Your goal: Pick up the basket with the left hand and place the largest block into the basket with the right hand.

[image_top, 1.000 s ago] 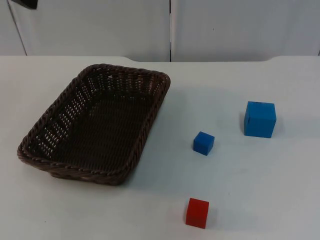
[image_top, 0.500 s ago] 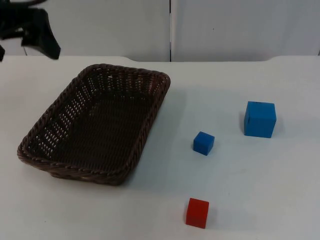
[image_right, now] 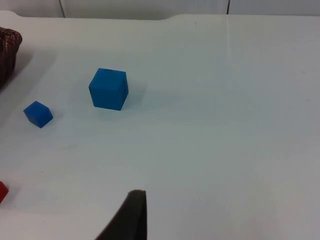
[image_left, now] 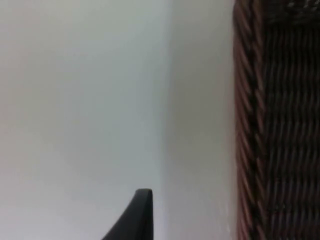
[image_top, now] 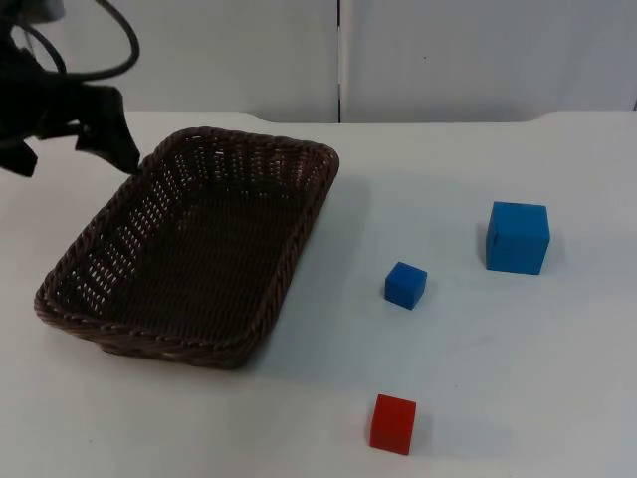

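Top view: dark brown wicker basket [image_top: 194, 249] sits flat on the white table [image_top: 498, 378], left of centre, long axis running from the near-left to the far-right, nothing inside it. Left gripper [image_top: 75, 134] is above the table just beside the basket's far-left corner, one black finger [image_top: 111, 129] reaching down close to the rim; I can't tell whether it touches the weave, and can't tell if the fingers are spread or closed from here. Three blocks lie right of the basket, all apart from each other and from it: large blue block [image_top: 518, 237] furthest right, small blue block [image_top: 405, 285] between it and the basket, red block [image_top: 393, 424] nearest the front edge. Grey partition wall [image_top: 448, 60] closes off the far side. Left wrist view: one black fingertip [image_left: 134, 217] over bare table, with the basket's braided rim and side wall [image_left: 272, 125] alongside it, a strip of table between them; nothing held that I can see. Right wrist view: right arm waits, looking across the table at the large blue block [image_right: 108, 89], the small blue block [image_right: 38, 114] near it, an edge of the red block [image_right: 2, 191] and a bit of the basket's corner [image_right: 9, 47]; one dark fingertip [image_right: 129, 215] over the table well short of the blocks, so grip state can't be told.
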`<act>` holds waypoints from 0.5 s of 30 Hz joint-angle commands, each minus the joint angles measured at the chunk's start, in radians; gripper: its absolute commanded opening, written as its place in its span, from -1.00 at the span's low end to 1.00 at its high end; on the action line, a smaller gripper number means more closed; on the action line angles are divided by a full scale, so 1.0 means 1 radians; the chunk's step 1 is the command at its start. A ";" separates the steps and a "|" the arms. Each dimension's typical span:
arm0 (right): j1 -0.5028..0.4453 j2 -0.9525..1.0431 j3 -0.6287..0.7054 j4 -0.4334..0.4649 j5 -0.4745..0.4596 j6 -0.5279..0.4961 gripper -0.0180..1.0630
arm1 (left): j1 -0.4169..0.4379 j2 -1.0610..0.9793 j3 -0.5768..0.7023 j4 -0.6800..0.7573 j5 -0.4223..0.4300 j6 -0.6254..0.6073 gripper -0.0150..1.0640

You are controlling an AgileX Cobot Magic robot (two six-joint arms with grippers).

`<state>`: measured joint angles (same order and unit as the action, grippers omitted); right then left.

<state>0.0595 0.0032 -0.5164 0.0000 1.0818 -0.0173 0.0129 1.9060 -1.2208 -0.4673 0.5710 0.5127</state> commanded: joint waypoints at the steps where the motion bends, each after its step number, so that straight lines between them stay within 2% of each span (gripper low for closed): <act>1: -0.006 -0.003 0.001 -0.006 -0.003 0.000 0.98 | -0.005 0.023 -0.013 -0.019 -0.002 0.011 0.97; 5: -0.006 -0.003 0.001 -0.006 -0.003 0.000 0.98 | -0.005 0.088 -0.044 -0.019 0.015 0.044 0.97; 15: -0.006 -0.003 0.001 -0.006 -0.003 0.000 0.98 | -0.005 0.242 -0.176 -0.068 0.138 0.114 0.97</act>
<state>0.0595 0.0032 -0.5164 0.0000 1.0818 -0.0173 0.0129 2.1409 -1.3822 -0.5114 0.6883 0.6110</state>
